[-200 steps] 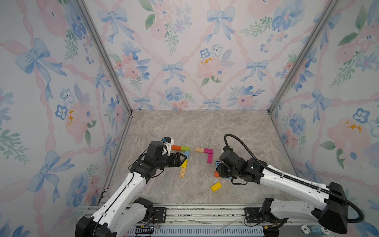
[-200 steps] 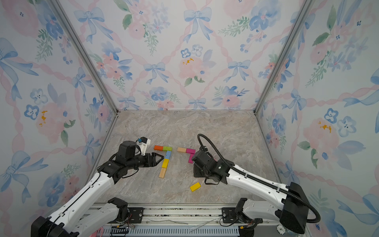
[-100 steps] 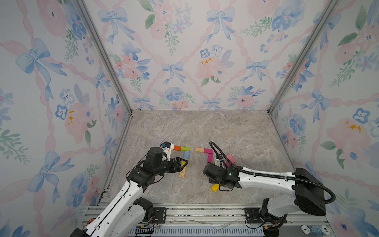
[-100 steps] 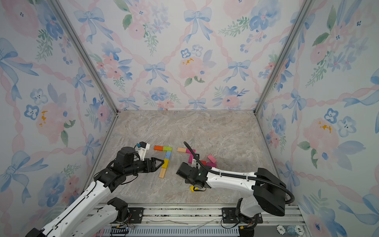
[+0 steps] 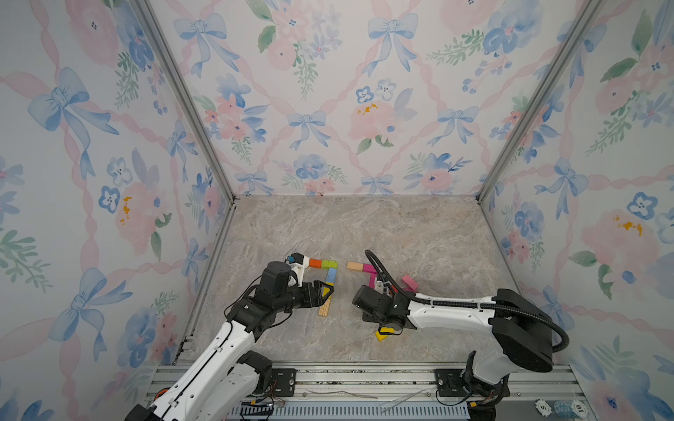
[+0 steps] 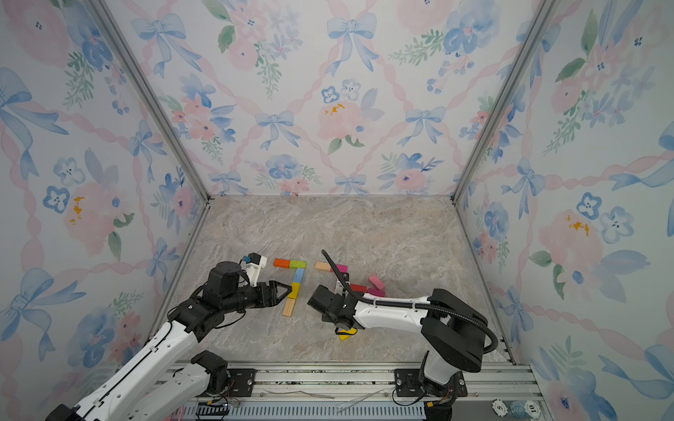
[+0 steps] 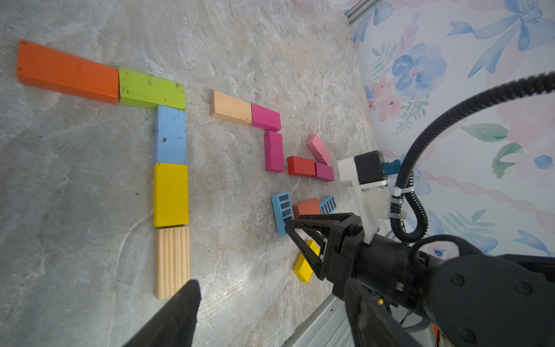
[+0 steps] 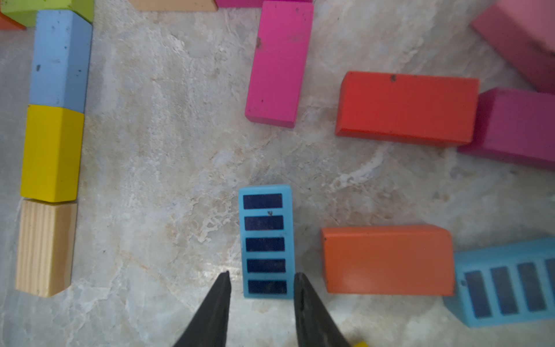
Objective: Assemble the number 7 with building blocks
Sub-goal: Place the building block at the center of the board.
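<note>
A five-block number 7 lies flat: orange (image 7: 67,72), green (image 7: 151,88), light blue (image 7: 170,133), yellow (image 7: 170,195), lined wood (image 7: 172,261). Beside it, tan (image 7: 230,107) and two magenta blocks (image 8: 279,63) form a corner. A black-striped blue block (image 8: 265,240) lies flat below the magenta stem, a gap apart. My right gripper (image 8: 261,278) points down with its jaws slightly apart, straddling that block's near end, open; in both top views it is hidden under its wrist (image 5: 379,306). My left gripper (image 5: 324,289) hovers open and empty over the first stem's lower part.
Loose blocks sit right of the striped one: orange (image 8: 387,260), a second striped blue (image 8: 507,288), red (image 8: 405,108), dark magenta (image 8: 516,129), pink (image 5: 409,281). A yellow block (image 5: 381,334) lies under the right wrist. The metal front rail (image 5: 364,368) is close behind.
The right arm swung left and nearer from the loose pile, and its jaws have parted around the striped blue block. The left arm drew back slightly, still open.
</note>
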`<move>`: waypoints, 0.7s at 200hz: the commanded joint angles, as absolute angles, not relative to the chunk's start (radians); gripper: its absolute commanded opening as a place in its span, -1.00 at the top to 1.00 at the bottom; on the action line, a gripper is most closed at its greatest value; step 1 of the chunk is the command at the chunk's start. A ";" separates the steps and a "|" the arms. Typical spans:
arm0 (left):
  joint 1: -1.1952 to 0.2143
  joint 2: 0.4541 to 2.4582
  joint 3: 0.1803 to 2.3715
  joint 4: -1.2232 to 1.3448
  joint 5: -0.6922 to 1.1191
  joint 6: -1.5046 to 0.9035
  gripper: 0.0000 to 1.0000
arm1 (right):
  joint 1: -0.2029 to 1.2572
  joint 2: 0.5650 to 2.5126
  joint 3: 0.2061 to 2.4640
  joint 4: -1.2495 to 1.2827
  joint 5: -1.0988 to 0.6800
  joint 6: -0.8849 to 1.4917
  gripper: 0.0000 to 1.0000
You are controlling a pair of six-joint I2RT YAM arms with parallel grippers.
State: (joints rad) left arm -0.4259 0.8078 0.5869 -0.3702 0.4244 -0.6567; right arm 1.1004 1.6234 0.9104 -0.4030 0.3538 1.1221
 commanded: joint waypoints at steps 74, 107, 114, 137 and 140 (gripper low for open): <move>-0.661 0.889 0.648 -0.441 0.248 -0.703 -0.57 | 0.961 1.275 0.913 -0.500 0.243 1.010 -0.30; -0.908 1.116 0.773 -0.440 0.062 -0.733 -0.56 | 0.594 1.016 0.753 -0.474 -0.035 0.892 -0.38; -0.940 1.177 0.802 -0.440 0.041 -0.733 -0.56 | 0.525 0.964 0.719 -0.463 -0.092 0.874 -0.40; -1.004 1.368 0.900 -0.440 0.002 -0.725 -0.54 | 0.333 0.860 0.673 -0.502 -0.212 0.801 -0.40; -1.011 1.387 0.914 -0.438 -0.001 -0.726 -0.53 | 0.313 0.855 0.673 -0.510 -0.226 0.791 -0.40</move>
State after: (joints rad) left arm -0.9646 1.2587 0.8295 -0.4229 0.1036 -0.7162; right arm 0.4324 0.9073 0.7136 -0.4305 -0.0109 0.9077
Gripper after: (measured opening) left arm 0.770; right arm 0.702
